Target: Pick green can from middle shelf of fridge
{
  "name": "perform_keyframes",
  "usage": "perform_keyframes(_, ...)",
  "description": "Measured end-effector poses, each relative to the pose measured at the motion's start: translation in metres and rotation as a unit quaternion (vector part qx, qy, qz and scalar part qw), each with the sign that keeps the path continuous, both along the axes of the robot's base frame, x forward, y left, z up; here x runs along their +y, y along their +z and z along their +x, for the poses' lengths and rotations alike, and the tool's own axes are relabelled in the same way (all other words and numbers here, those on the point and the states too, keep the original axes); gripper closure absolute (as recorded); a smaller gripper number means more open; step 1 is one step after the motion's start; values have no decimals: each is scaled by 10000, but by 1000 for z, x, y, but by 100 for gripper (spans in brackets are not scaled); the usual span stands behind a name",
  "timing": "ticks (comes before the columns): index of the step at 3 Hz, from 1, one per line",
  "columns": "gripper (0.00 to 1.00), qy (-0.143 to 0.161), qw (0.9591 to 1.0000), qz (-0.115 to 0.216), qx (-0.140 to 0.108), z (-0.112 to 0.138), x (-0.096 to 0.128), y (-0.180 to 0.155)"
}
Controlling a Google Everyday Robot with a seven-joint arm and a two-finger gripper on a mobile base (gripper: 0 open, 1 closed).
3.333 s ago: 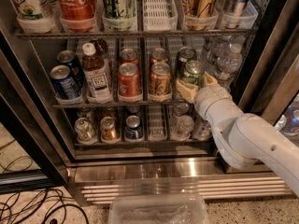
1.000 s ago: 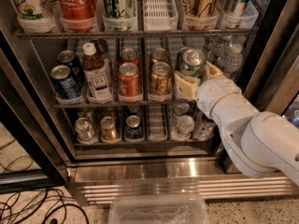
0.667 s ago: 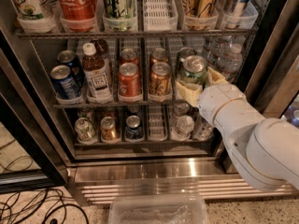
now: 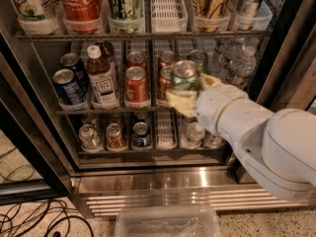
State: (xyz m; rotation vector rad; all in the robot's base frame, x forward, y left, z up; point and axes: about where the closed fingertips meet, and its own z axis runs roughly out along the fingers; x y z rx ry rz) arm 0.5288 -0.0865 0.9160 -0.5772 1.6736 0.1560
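Left of the fingers [image 4: 178, 102], the red can [image 4: 137, 85] & orange can [image 4: 164, 83] sit in lanes on the middle shelf [image 4: 98, 111] of the fridge [image 4: 148, 179]. The gripper [image 4: 191, 90] has its fingers hugging the green can [image 4: 185, 75] just in front of that shelf, prob. so it comes out w/o bumping others. Right of the fingers, the big white arm [image 4: 256, 137] hides the lane behind.

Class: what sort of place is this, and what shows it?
Likely a shop or office pantry: a large steel commercial drinks fridge, its grey wire middle shelf lined with cans and bottles. The gripper grips a pale green can before that shelf.
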Motion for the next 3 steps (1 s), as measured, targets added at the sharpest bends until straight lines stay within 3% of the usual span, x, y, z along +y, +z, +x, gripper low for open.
perform_keyframes(1,100,783,9957,130,484,-17,45,-8)
perform_keyframes(2,100,1361,9877,317,703,-12,43,-12)
perform_keyframes(3,100,1474,9858,322,740,-16,43,-13)
